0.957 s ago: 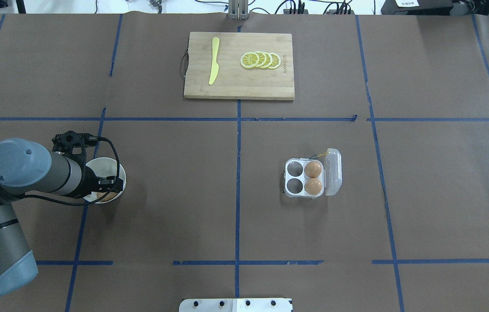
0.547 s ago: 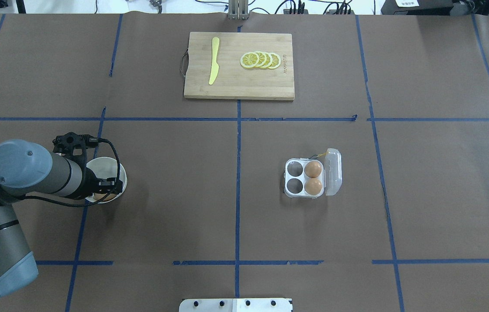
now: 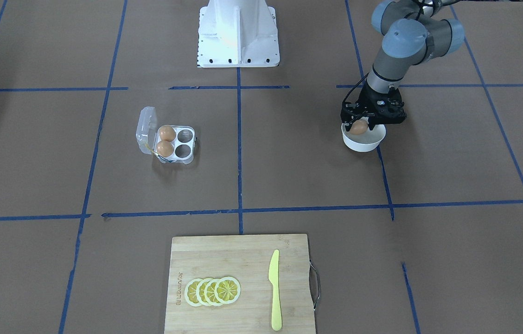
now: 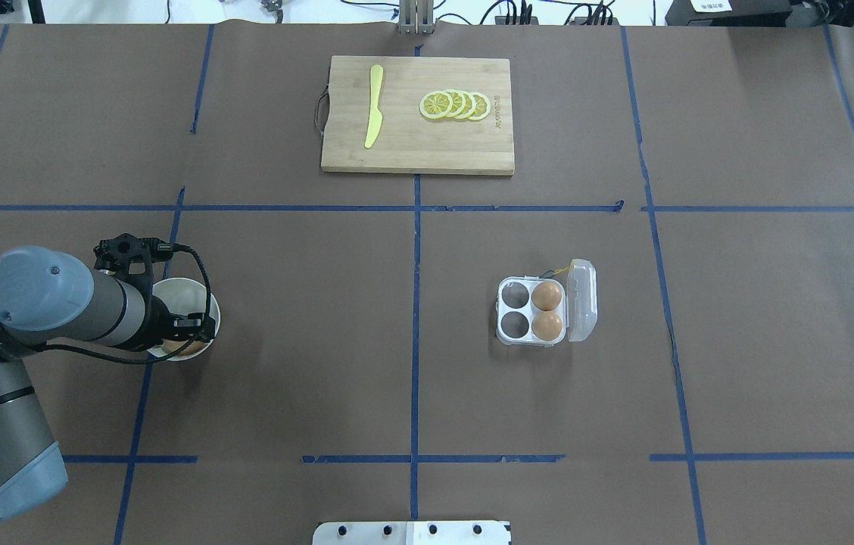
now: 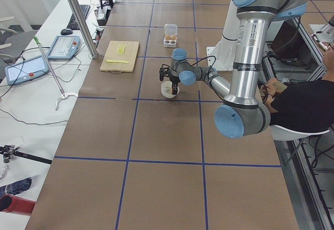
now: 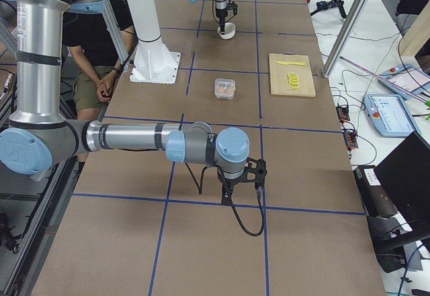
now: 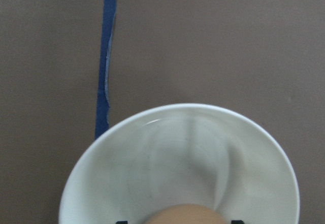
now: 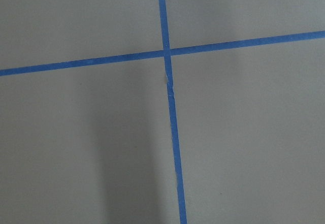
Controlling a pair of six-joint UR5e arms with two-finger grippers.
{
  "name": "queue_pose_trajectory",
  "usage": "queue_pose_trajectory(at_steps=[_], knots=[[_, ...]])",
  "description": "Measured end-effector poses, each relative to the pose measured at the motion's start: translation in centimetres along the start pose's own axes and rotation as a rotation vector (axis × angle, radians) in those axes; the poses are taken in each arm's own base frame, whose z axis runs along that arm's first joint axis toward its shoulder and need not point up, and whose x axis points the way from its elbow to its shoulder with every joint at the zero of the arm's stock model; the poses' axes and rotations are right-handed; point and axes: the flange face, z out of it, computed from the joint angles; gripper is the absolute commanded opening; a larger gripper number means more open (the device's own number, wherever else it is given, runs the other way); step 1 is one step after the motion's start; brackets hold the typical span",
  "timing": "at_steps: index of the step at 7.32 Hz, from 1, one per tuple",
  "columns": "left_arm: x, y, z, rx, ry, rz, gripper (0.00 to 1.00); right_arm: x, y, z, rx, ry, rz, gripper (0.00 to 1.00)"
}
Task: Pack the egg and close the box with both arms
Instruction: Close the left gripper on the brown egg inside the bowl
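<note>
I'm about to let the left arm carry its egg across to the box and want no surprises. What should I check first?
1. The egg sits between the fingers of the left gripper: ok.
2. The egg is lifted clear of the white bowl: not yet.
3. The box has its lid open: ok.
4. An empty cup is free: ok, two are empty.
5. The cutting board lies off the bowl-to-box line: ok.
6. The right gripper is ready for closing: cannot tell.
</note>
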Motion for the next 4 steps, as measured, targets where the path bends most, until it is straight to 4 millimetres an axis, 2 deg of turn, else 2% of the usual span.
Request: queue_pose_trajectory(at_steps=[1, 2, 4], knots=[[0.0, 0.02, 0.02, 0.0, 0.0, 0.0, 0.24, 0.01, 0.0, -0.01, 0.0, 0.0, 0.0, 1.0], [0.01, 0.02, 0.01, 0.0, 0.0, 0.0, 0.1, 0.01, 0.02, -0.02, 0.0, 0.0, 0.001, 1.0], [0.08, 0.01, -0.15, 0.001, 0.002, 0.0, 0.04, -0.11, 0.03, -0.16, 0.003, -0.001, -0.002, 1.0]])
